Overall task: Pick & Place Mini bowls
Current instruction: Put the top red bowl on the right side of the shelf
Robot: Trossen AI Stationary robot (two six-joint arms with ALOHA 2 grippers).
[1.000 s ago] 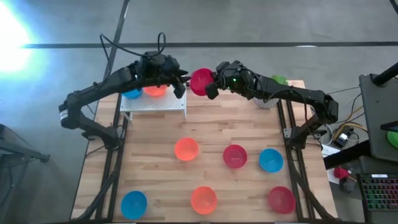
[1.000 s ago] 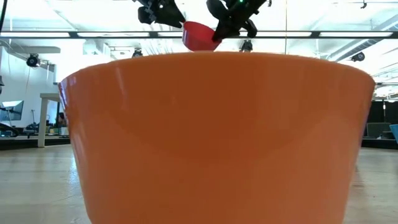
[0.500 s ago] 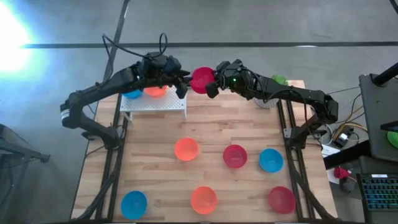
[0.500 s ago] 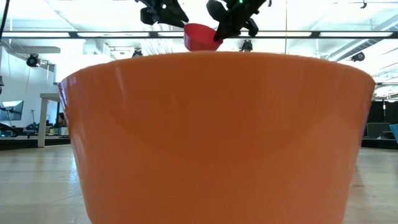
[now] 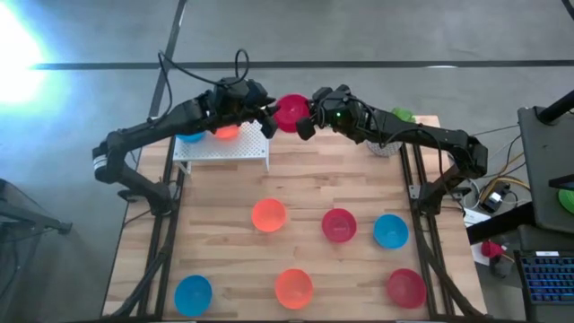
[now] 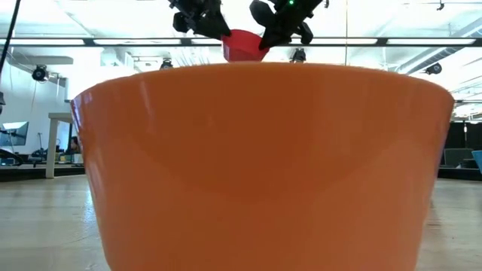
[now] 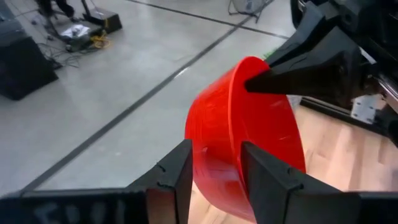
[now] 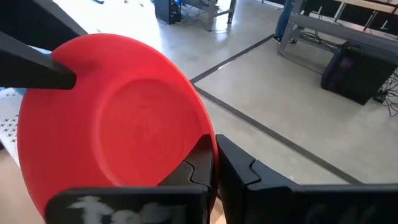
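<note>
- Left gripper (image 5: 270,115) has shifted right since prev frame, fingers partly open, straddling rim of red bowl (image 5: 291,113).
- Right gripper (image 5: 306,118) pinches bowl's opposite rim, top center of high view, above table (image 5: 359,193).

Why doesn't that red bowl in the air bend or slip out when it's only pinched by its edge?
The red bowl is probably stiff: the right tool pinches only its rim, yet it keeps its round shape. It also seems light, since that edge grip holds it up. Its glossy surface could be slippery, so the open left tool at the opposite rim may need a firm pinch.
</note>
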